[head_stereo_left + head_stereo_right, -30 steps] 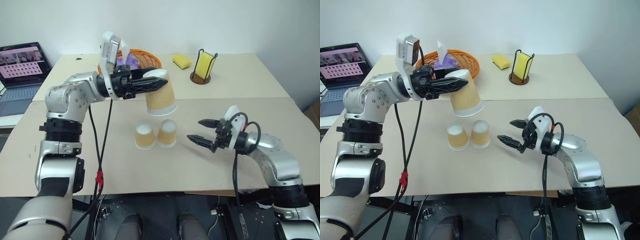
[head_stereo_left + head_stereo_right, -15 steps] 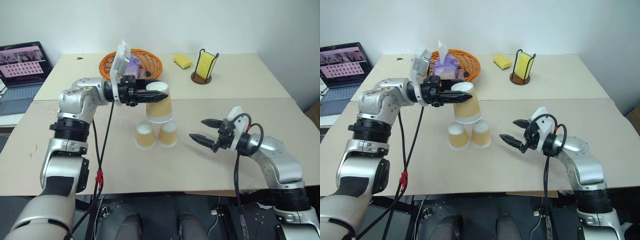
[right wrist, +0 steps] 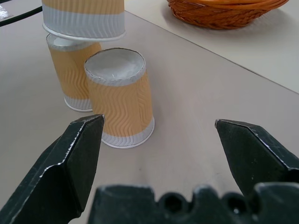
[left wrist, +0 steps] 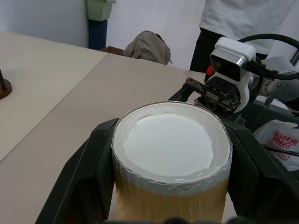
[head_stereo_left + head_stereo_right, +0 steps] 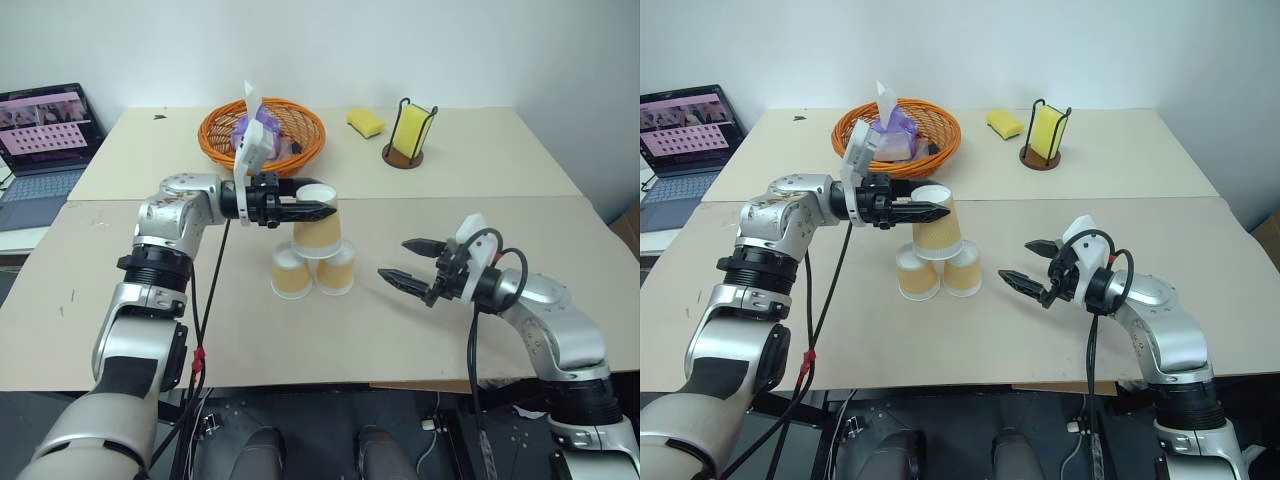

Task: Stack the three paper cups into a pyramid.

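All three paper cups (image 3: pixel 120 101) have tan-orange sides embossed with a wavy ripple pattern, with white bands at rim and base; the surface (image 5: pixel 330 345) beneath is plain beige. The woven basket (image 5: pixel 262 132) is orange and holds a purple item, while a yellow sponge (image 5: pixel 364 122) lies beside a black wire holder (image 5: pixel 409 133) containing a second yellow sponge. Both hands have black fingers (image 3: pixel 77 154) on white-and-silver arms.

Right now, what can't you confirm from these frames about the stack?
- Whether the top cup rests on both base cups: head views, the contact line is too small; right wrist view, the top edge cuts the top cup off.
- Far base cup's rim: right wrist view, partly hidden behind the top cup.
- Basket contents: head views, too small, partly behind the left gripper's wrist camera.
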Action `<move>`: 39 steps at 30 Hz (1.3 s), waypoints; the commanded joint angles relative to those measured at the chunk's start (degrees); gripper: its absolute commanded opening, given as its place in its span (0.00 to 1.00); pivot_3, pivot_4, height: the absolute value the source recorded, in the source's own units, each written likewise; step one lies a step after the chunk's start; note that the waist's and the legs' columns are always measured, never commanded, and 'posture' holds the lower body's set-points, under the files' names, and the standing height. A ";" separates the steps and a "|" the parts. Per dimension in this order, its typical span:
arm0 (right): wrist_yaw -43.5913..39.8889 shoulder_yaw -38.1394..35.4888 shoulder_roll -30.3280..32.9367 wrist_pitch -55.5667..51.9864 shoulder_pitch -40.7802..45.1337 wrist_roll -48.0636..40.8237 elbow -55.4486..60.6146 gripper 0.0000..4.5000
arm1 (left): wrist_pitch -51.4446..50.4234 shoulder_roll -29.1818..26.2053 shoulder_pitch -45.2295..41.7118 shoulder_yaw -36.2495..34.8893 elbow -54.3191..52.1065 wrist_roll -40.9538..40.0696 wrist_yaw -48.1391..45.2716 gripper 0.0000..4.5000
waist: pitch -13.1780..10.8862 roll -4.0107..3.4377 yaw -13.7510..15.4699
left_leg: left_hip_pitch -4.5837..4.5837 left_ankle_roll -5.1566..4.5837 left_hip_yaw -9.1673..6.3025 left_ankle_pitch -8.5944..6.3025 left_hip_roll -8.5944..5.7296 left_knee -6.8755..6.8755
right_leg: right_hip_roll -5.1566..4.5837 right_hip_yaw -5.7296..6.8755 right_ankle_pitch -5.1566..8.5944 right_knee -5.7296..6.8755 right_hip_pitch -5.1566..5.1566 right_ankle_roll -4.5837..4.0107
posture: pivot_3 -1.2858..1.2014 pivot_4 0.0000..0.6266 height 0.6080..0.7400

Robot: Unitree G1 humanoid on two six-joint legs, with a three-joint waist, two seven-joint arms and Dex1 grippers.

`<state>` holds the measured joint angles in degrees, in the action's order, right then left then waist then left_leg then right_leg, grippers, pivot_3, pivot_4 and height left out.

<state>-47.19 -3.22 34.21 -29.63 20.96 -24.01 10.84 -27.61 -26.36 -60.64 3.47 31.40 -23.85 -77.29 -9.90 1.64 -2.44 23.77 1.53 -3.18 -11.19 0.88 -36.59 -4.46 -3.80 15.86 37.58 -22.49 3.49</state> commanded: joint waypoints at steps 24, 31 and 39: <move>1.40 -2.35 0.38 0.66 -0.14 -3.11 2.71 1.00 | 4.81 -0.32 0.71 0.05 0.77 4.83 -1.12 0.69 | 0.00 0.00 0.02 | 0.00 0.00 0.00 0.00 -0.01 -0.05 | 0.00 0.00 0.00 0.03 0.02 0.00 | 0.52 0.24 1.00; 1.31 -2.27 0.34 0.61 0.14 -3.14 2.37 1.00 | 5.66 -0.23 0.16 -0.69 1.24 4.77 -0.38 0.98 | 0.00 0.00 0.01 | 0.00 0.00 -0.01 0.00 0.00 -0.05 | 0.00 0.00 0.00 0.04 0.01 0.00 | 0.52 0.24 1.00; 0.74 -1.60 0.12 0.86 0.57 -2.88 1.13 1.00 | 3.87 -0.80 -0.43 -2.09 0.29 3.32 -0.28 0.98 | 0.00 0.00 -0.01 | 0.00 0.00 -0.01 0.00 0.00 -0.05 | 0.00 0.00 0.00 0.05 0.01 0.00 | 0.52 0.24 1.00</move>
<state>-46.14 -3.48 34.19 -29.64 20.71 -26.01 11.11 -23.82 -26.47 -59.92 3.15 33.46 -19.38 -77.57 -9.90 1.64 -2.45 23.77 1.53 -3.19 -11.19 0.88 -36.64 -4.46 -3.79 15.86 37.63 -22.47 3.49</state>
